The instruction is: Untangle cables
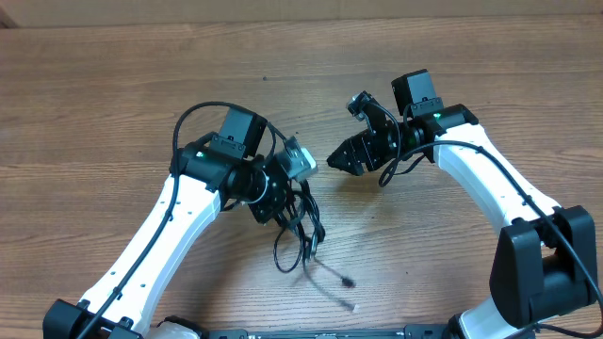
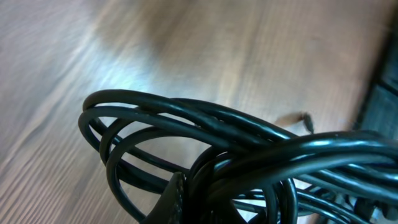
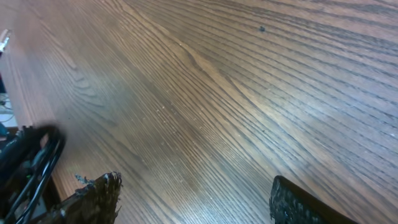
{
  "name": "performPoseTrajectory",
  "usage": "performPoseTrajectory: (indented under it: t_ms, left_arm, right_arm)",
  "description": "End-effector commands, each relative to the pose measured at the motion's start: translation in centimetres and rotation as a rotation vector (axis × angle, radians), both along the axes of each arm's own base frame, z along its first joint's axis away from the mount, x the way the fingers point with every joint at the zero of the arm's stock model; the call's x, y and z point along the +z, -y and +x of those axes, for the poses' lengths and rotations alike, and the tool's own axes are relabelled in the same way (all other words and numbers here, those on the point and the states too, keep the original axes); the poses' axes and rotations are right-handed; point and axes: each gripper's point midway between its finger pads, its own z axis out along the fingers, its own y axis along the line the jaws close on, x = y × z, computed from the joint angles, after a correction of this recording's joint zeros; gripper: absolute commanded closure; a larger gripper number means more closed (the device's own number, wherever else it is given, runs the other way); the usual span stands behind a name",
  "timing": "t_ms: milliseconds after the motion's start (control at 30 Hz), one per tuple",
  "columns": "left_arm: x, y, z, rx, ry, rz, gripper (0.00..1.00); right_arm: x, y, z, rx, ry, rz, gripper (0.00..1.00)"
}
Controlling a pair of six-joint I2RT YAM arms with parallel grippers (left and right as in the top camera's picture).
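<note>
L claw (image 1: 281, 201) is clamped on the cables (image 1: 303, 231) near tabletop (image 1: 113, 85) ctr. The bundle hangs off it toward 5 o'clock, w/ loose ends and plug tips (image 1: 347, 282) trailing further that way. L wrist cam is filled w/ coiled loops (claw itself mostly hidden there). R claw (image 1: 341, 156) sits at 2 o'clock from the bundle, its fingers (image 3: 99, 194) spread wide w/ nothing between them.

no readable text, labels, brands or numbers, on arms, cables or table
</note>
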Motion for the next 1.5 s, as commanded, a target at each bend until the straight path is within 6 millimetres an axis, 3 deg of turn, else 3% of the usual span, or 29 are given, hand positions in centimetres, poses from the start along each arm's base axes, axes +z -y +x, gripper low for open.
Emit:
performPoseTrajectory:
  t_ms: [0, 367, 567, 700, 800, 900, 1067, 1233, 1333, 1467]
  left_arm:
    - [2.3, 1.8, -0.8, -0.167, 0.068, -0.127, 0.96]
    - [0.8, -0.7, 1.3, 0.024, 0.074, 0.044, 0.96]
    - [0.4, -3.2, 4.6, 0.32, 0.114, 0.159, 0.96]
    - [1.1, -5.4, 7.8, 0.686, 0.154, 0.181, 0.96]
    - [1.4, -6.0, 8.7, 0.829, 0.153, 0.159, 0.96]
    - [1.6, -7.0, 9.1, 0.966, 0.149, 0.154, 0.96]
    - [1.6, -8.0, 9.4, 1.052, 0.163, 0.173, 0.96]
    - [1.6, -8.4, 9.4, 1.064, 0.172, 0.187, 0.96]
    - [1.7, -8.8, 9.4, 1.125, 0.167, 0.183, 0.96]
    - [1.8, -10.1, 9.4, 1.32, 0.149, 0.157, 0.96]
  right_arm:
    - [2.0, 0.3, 0.8, -0.015, 0.061, 0.0, 0.23]
    - [2.2, -0.1, 0.6, -0.004, 0.054, 0.024, 0.23]
    - [2.7, -0.6, 0.2, 0.015, 0.043, 0.065, 0.22]
    - [3.4, -1.2, -0.1, 0.037, 0.037, 0.116, 0.22]
    - [4.1, -1.8, -0.4, 0.061, 0.034, 0.168, 0.15]
    - [5.0, -2.6, -1.0, 0.094, 0.02, 0.237, 0.0]
    - [6.8, -3.6, -2.3, 0.15, -0.025, 0.358, 0.0]
    - [7.2, -3.8, -1.7, 0.122, -0.031, 0.375, 0.0]
    - [6.5, -3.6, -0.1, -0.012, -0.087, 0.322, 0.05]
    - [4.2, -2.7, 1.7, -0.233, -0.138, 0.177, 0.06]
